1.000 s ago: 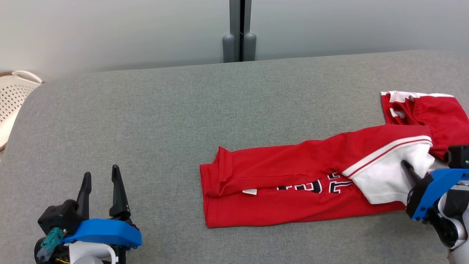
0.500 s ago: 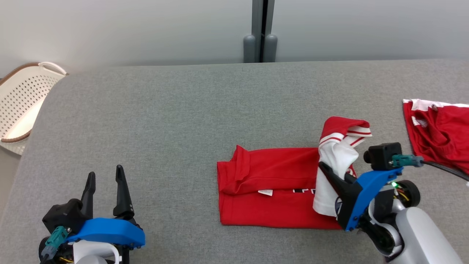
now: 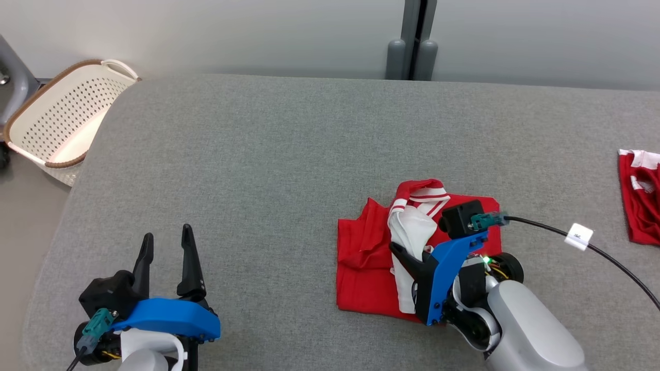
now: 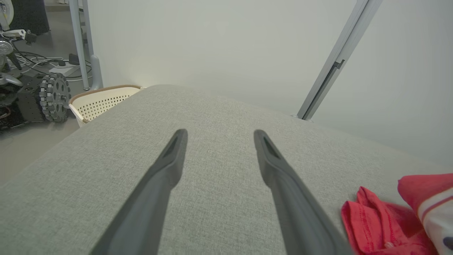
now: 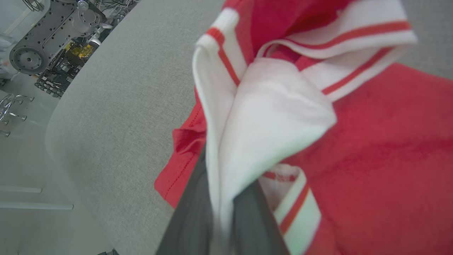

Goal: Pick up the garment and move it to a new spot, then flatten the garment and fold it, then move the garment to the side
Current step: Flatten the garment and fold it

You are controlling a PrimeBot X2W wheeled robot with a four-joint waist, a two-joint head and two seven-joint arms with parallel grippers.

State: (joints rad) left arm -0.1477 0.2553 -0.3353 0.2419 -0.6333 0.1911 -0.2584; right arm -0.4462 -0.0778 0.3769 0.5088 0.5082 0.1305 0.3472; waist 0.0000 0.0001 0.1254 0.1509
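Note:
The garment (image 3: 363, 273) is a red shirt with white, red-striped sleeve trim, lying folded on the grey padded table (image 3: 289, 154). My right gripper (image 3: 405, 252) is shut on its white sleeve part (image 3: 410, 229), held bunched above the red body. The right wrist view shows the white cloth (image 5: 269, 131) pinched between the two dark fingers (image 5: 191, 212), with the red body (image 5: 382, 170) behind. My left gripper (image 3: 167, 250) is open and holds nothing, low at the near left above bare table. In the left wrist view its fingers (image 4: 170, 166) stand apart and the garment's edge (image 4: 368, 219) is at the lower right.
A white perforated laundry basket (image 3: 67, 123) stands off the table's far left corner. A second red and white garment (image 3: 639, 206) lies at the right edge. A black cable with a white tag (image 3: 578, 236) trails from my right wrist. Grey posts (image 3: 412, 51) stand behind the table.
The head camera has turned left. My right gripper has carried the white sleeve end leftward over the red body, so the long garment now lies shorter, doubled on itself. The left gripper stays open.

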